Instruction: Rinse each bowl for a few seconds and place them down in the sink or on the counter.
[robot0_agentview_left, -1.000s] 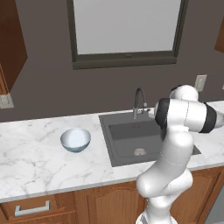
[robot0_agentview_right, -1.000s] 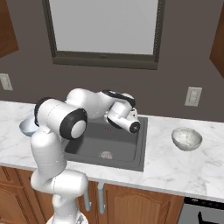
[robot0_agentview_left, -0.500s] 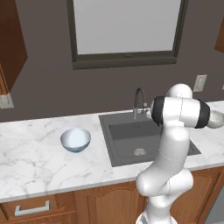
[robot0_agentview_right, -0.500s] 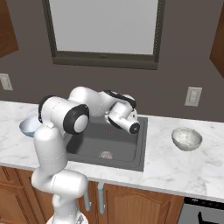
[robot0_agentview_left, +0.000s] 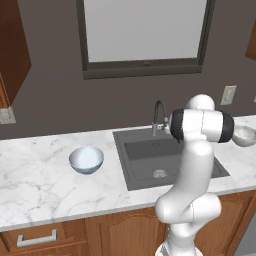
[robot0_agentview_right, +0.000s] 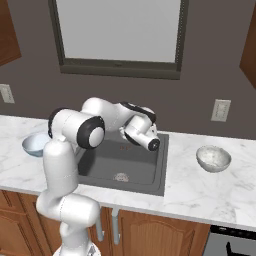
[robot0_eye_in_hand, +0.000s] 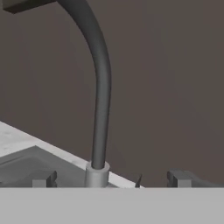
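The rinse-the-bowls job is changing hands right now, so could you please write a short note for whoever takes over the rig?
Gripper: empty, pointed at the base of the faucet behind the sink; its tips barely show, so open or shut cannot be told.
Blue bowl: upright on the counter, on the side of the sink away from the speckled bowl.
Speckled bowl: upright on the counter on the other side of the sink.
Done: nothing shows as rinsed; no water is seen running, and both bowls sit untouched.
Left: probably turn on the water, rinse each bowl, then set each down in the sink or on the counter.
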